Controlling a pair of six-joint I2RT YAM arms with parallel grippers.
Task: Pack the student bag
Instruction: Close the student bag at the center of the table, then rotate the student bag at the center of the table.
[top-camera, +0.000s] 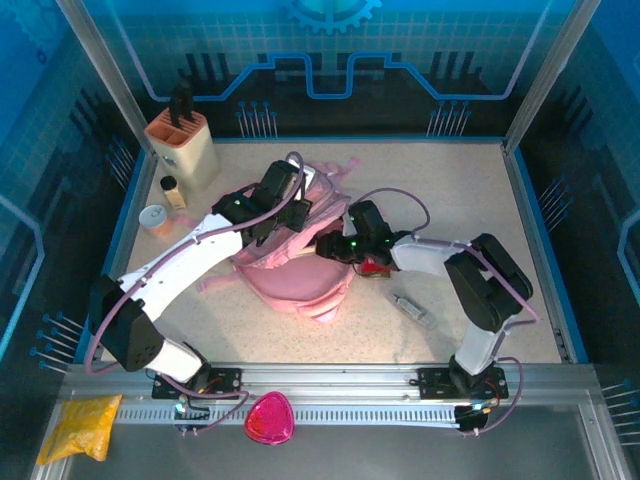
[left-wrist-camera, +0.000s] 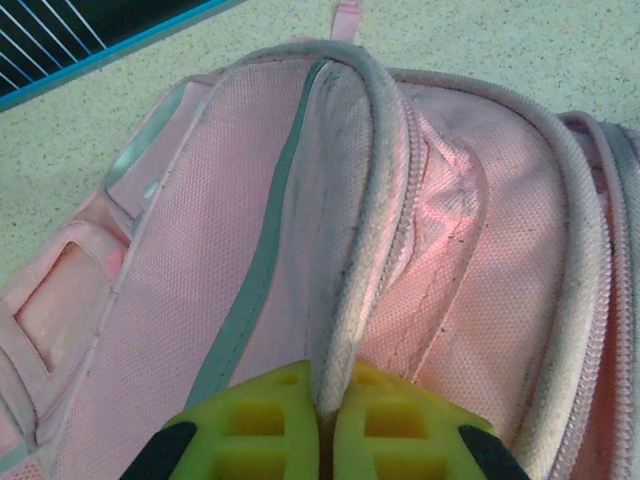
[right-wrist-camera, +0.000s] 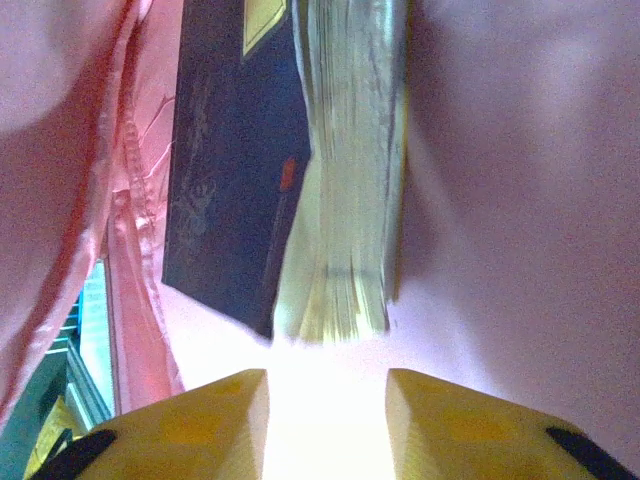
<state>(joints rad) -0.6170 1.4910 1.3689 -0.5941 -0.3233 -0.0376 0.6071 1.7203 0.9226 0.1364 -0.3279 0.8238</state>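
Knife block (top-camera: 183, 145) far left; magenta pouch (top-camera: 269, 418), yellow packet (top-camera: 82, 424) at near edge.

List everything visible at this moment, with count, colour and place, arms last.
student bag: one, pink, table centre, unzipped
book: one, dark blue cover, pale pages, inside the bag
holder: one, peach, black items in it, far left corner
small bottle: one, amber, dark cap, beside the holder
round container: one, tan, left edge
clear object: one, translucent, right of the bag
red object: one, beside the bag, partly hidden
pouch: one, magenta, near rail
packet: one, yellow, near left corner
left gripper: shut on the bag's rim
right gripper: open, inside the bag, facing the book
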